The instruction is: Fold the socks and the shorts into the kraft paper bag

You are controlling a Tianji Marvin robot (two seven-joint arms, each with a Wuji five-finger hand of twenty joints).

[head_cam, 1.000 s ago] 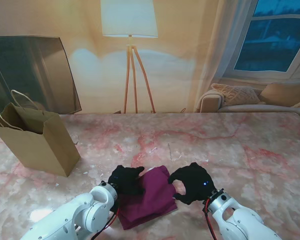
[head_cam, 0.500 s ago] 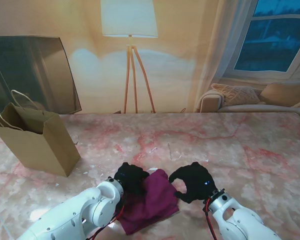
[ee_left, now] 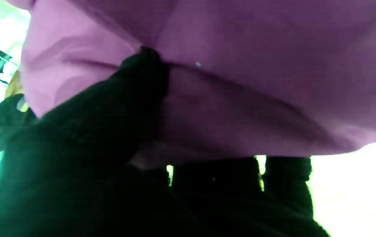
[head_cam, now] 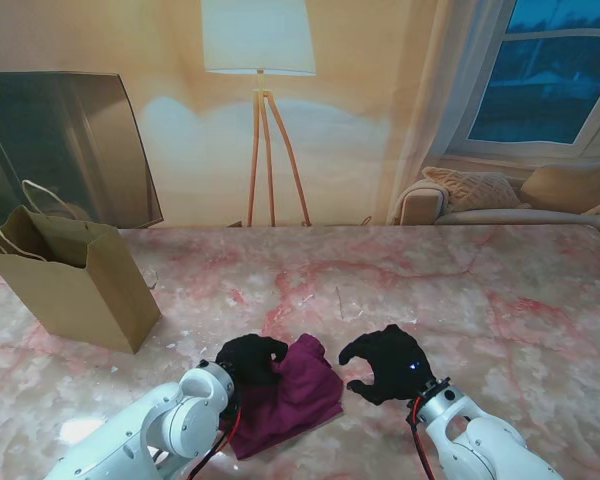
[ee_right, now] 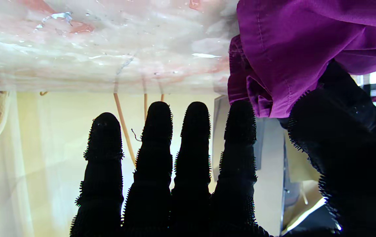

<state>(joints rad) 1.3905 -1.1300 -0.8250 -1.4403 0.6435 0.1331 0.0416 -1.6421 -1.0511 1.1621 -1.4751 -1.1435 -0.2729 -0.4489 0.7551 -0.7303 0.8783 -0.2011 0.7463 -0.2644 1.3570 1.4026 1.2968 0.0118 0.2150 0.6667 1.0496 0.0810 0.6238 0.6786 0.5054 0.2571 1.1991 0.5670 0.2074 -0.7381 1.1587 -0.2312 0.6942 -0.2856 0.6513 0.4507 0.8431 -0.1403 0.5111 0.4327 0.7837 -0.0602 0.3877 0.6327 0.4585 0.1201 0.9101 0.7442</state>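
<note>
**Left robot hand gripping shorts; right free**

The shorts point(head_cam: 292, 393) lie bunched on the bench point(head_cam: 460, 290), near me, between both hands. The left robot hand point(head_cam: 248, 361) is clenched on their left edge, cloth pinched under the thumb. The right robot hand point(head_cam: 385, 362) hovers just beside them, fingers point(ee_right: 156, 138) spread, holding nothing. The bag point(head_cam: 75, 280) stands upright, well apart at far left.

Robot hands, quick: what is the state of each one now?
Left robot hand: closed on the purple fabric shorts.
Right robot hand: open, fingers apart, holding nothing.
</note>
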